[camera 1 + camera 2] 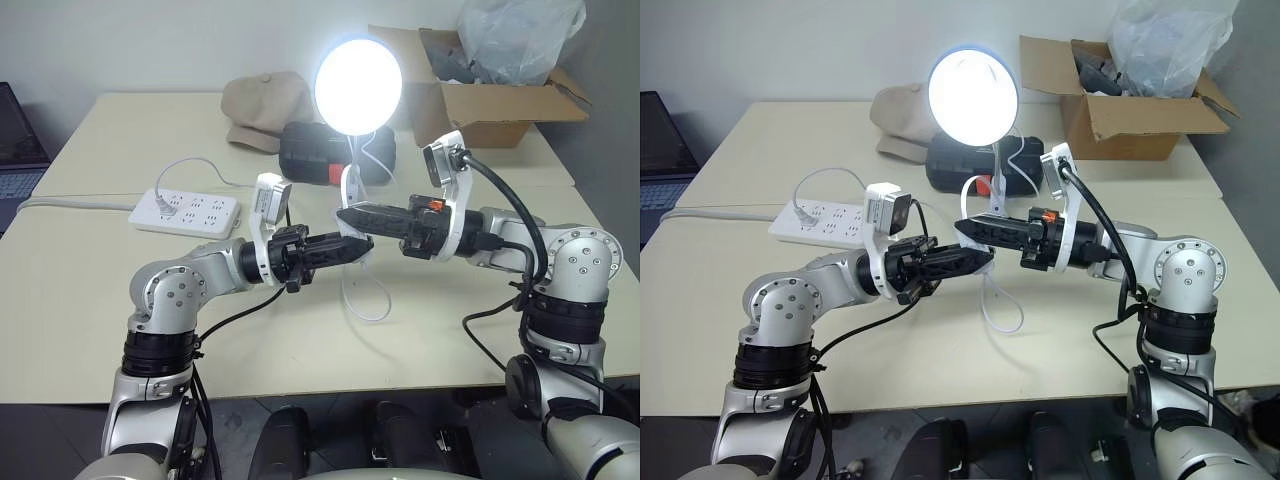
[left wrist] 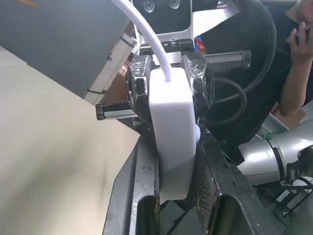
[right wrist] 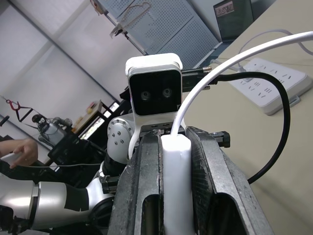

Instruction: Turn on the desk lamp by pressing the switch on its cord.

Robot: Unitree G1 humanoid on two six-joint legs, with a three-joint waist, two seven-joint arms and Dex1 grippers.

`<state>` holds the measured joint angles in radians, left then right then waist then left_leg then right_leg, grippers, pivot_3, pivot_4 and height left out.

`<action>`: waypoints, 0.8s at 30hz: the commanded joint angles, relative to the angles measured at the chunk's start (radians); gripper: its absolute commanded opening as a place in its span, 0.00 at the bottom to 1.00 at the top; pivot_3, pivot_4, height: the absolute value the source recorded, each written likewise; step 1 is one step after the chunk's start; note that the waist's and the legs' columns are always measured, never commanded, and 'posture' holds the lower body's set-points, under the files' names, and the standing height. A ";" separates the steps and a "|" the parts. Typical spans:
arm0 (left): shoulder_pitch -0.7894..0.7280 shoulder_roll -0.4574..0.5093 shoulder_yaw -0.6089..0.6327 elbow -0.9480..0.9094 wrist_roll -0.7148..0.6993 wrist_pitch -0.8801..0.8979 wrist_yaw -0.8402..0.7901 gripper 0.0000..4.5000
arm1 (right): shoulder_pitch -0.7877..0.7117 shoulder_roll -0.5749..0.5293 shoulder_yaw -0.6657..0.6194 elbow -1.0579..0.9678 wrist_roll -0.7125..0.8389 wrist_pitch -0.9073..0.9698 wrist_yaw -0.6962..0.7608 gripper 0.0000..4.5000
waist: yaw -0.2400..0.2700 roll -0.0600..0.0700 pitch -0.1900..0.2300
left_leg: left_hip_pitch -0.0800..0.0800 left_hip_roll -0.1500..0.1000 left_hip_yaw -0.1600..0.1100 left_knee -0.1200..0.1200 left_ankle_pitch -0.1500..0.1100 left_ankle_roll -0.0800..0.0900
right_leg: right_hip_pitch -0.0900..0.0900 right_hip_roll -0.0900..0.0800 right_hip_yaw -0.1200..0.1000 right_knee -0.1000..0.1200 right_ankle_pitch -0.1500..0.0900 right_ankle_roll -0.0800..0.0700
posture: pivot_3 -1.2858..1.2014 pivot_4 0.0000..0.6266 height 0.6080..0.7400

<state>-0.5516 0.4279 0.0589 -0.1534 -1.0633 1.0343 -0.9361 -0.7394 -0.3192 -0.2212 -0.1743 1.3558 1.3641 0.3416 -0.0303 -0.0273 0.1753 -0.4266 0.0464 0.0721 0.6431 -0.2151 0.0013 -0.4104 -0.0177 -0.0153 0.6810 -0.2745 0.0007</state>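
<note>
Switch (image 2: pixel 171 127), small oblong white plastic, feels light, rigid, slick; I have left gripper (image 1: pixel 352 245) and right gripper (image 1: pixel 352 215) both clenched on its flanks; round blue-shaded desk lamp (image 1: pixel 358 86) glows.

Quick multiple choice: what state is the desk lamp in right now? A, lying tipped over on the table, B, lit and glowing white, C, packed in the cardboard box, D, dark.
B: the desk lamp glows bright white, upright on the table, while both grippers pinch the switch on its cord.
</note>
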 commanded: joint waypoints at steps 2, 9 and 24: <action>0.004 0.017 -0.001 -0.023 -0.031 0.029 -0.021 0.20 | -0.030 -0.005 -0.005 -0.019 0.049 -0.044 -0.006 0.09 | 0.000 0.000 0.000 | 0.000 0.000 0.000 0.000 0.000 0.000 | 0.000 0.000 0.000 0.000 0.000 0.000 | 0.52 0.24 1.00; 0.023 0.075 -0.007 -0.061 -0.022 0.047 -0.054 0.49 | -0.021 -0.001 -0.001 0.011 0.048 -0.075 -0.070 0.09 | -0.001 0.000 0.000 | 0.000 0.000 0.000 0.000 0.000 0.000 | 0.000 0.000 0.000 0.000 -0.001 0.002 | 0.52 0.24 1.00; 0.212 0.342 -0.102 -0.264 0.306 -0.254 -0.178 1.00 | 0.093 -0.021 0.091 0.117 -0.254 -0.138 -0.260 0.09 | 0.002 0.000 0.000 | 0.000 0.000 0.001 -0.002 0.000 0.000 | -0.001 0.000 0.001 -0.001 -0.001 0.001 | 0.52 0.24 1.00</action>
<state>-0.3439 0.7571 -0.0567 -0.3742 -0.7886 0.8342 -1.1065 -0.6455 -0.3423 -0.1387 -0.0512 1.1474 1.2530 0.0851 -0.0288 -0.0275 0.1754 -0.4269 0.0464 0.0727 0.6409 -0.2151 0.0014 -0.4116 -0.0179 -0.0143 0.6794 -0.2759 0.0021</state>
